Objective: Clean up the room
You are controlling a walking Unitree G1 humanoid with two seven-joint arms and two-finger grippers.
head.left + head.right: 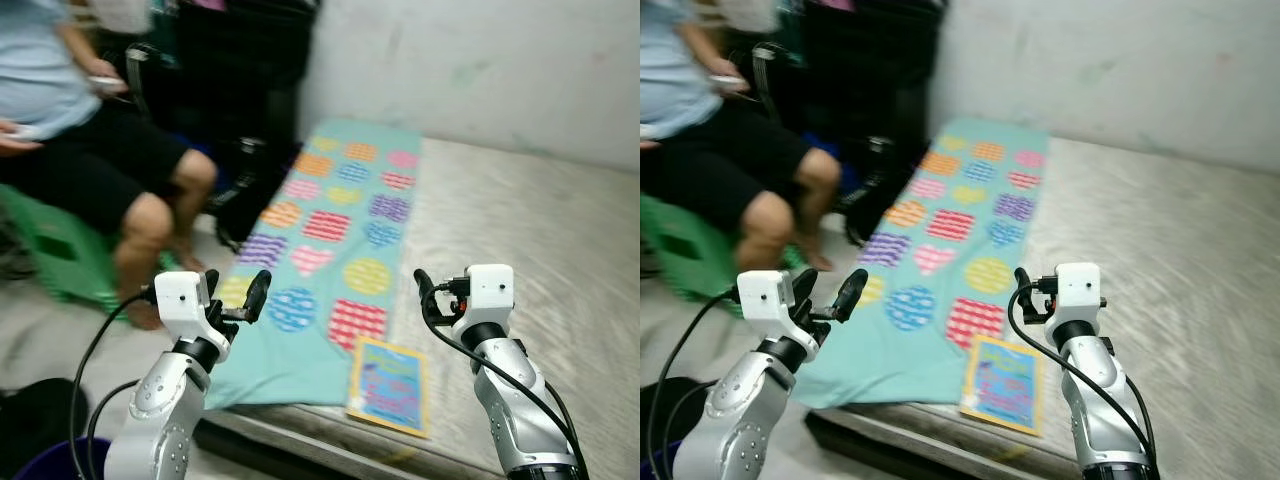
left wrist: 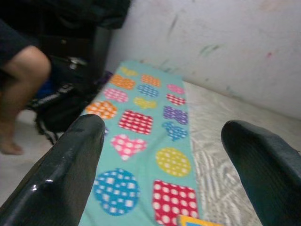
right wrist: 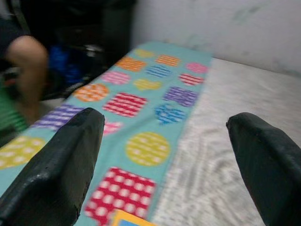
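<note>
both grippers raised and spread over the bed's near edge

while the robot stands at the foot of a low bed with a grey textured mattress, both silver arms are lifted in front of it. the left gripper hangs over the near left corner of the bed, its two black fingers released and spread wide with nothing between them. the right gripper is held up over the mattress, near the right side of the cloth; its black fingers are likewise released and far apart, grasping nothing.

along the left side of the mattress lies a long turquoise cloth printed with coloured spotted and striped hearts, circles and squares, running from the near edge back toward the pale wall. at its near right corner rests a flat blue picture book with a yellow border, partly on the cloth and partly on the bare mattress, close to the bed's front edge and between the two arms.

to the left of the bed a person in a light blue top and dark shorts sits on a green plastic stool, bare knees toward the bed. behind their legs a black bag lies on the floor against dark furniture. the head views are somewhat blurred.
</note>
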